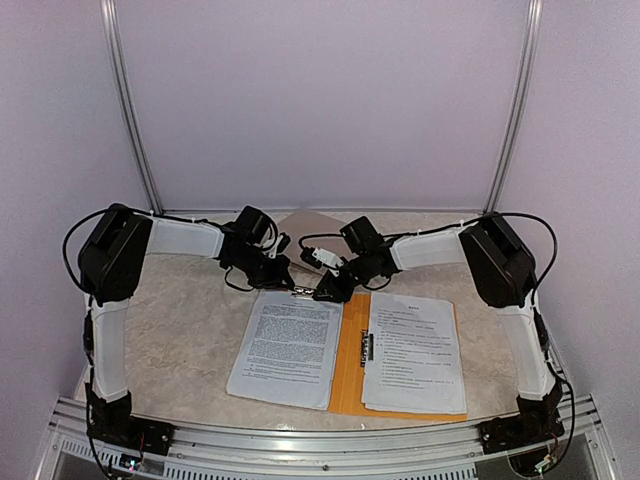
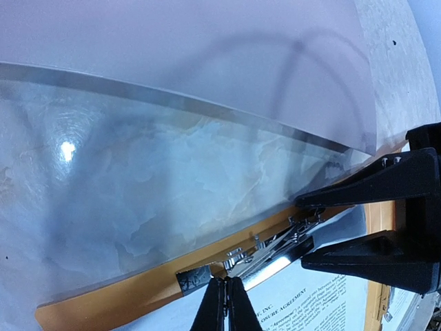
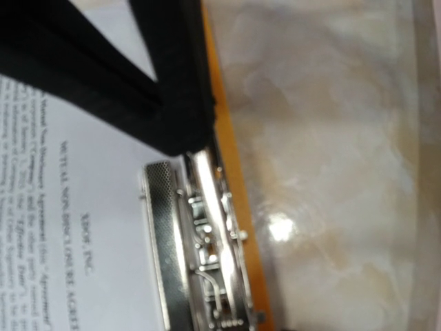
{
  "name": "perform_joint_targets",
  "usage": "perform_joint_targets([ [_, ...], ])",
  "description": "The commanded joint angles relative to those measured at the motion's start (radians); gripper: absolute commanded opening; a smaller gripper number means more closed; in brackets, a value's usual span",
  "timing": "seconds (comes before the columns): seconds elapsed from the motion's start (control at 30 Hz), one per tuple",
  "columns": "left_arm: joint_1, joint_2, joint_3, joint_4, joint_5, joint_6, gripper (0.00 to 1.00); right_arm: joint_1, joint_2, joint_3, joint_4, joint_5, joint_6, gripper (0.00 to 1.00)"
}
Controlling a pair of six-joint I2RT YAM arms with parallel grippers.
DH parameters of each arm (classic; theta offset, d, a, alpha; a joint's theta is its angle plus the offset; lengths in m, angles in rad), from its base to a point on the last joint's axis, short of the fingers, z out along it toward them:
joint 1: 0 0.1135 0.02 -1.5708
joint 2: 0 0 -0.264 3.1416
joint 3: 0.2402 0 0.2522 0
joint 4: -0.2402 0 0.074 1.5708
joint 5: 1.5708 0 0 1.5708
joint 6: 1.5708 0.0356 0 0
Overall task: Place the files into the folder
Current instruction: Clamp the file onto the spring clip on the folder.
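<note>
- Left gripper (image 2: 224, 286): the fingers are pressed together with nothing seen between them. The tips sit just beside the left end of the metal clip (image 2: 272, 255).
- Files (image 1: 288, 345), left part: one printed sheet lies flat in the middle of the table (image 1: 180, 330), left of the folder's bare orange strip. Its far end meets the clip on an orange margin.
- Folder (image 1: 348, 385): it lies open and flat, mid-table toward the near edge. Orange shows between the papers and along the near and right edges of the right-hand papers.
- Clear plastic sheet (image 2: 172, 172): it spreads from the folder's far orange edge toward the far edge of the table, with the marble pattern showing through. I take it for the cover, folded back.
- Right gripper (image 2: 303, 231): the fingers are narrowly apart, with the tips on either side of the clip's right end. Whether they pinch it I cannot tell.
- Files, right part: a squared stack (image 1: 415, 350) rests on the orange, toward the right edge of the table.
- Progress, as a judgement: the papers already lie within the opened folder. Both grippers are at the clip, so the step in hand looks like fastening the left sheet. Securing it and bringing the cover over seem to be what is left.
- Writing: the left sheet's heading reads "XDOF, INC." and "MUTUAL NON-DISCLOSURE AGREE…" in the right wrist view. The left wrist view shows "…CLOSURE AGREEMENT". The stack's print is too small to read, and no brand marks show.
</note>
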Motion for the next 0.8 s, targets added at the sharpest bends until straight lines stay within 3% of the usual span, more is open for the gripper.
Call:
perform_joint_targets([
  [0.0,0.013,0.063,-0.082,-0.188,-0.104,-0.01,0.0,0.008,0.038,-0.042,-0.09,0.076,0.02,0.0],
  [0.77,0.029,0.145,-0.037,-0.258,-0.127,-0.007,0.0,0.009,0.043,-0.05,-0.117,0.097,0.024,0.0],
])
